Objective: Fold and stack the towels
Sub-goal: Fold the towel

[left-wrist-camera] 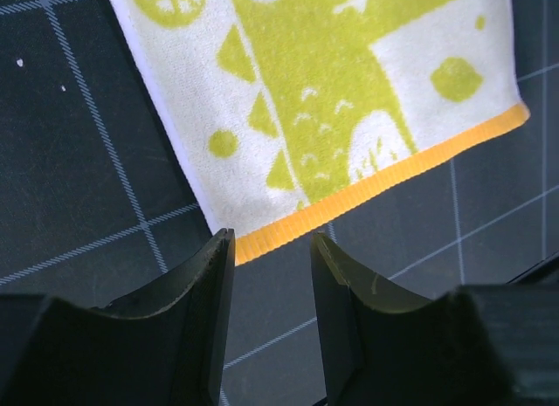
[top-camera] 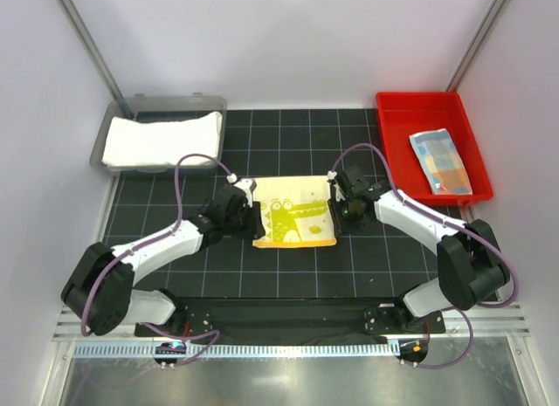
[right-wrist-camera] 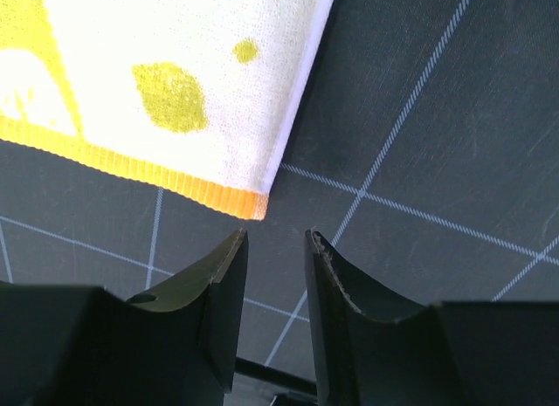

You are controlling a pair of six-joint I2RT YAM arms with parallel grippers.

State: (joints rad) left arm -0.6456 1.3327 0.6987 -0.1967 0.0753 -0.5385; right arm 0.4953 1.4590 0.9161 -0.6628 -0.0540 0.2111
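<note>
Yellow towel [top-camera: 294, 212] flat, corners just beyond parted fingers [left-wrist-camera: 205, 288].

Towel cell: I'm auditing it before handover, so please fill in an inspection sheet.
Surface: black gridded mat, flat.
Job's things: pale yellow crocodile-print cloth towel flat at centre; white cloth towel in grey plastic tray; light-blue patchwork towel in red plastic tray.
Clutter: nothing seen.
End effectors: left end effector and right end effector open, beside the yellow towel's corners, holding nothing.
Cables: purple cables hang in loops.
Surroundings: white walls.
</note>
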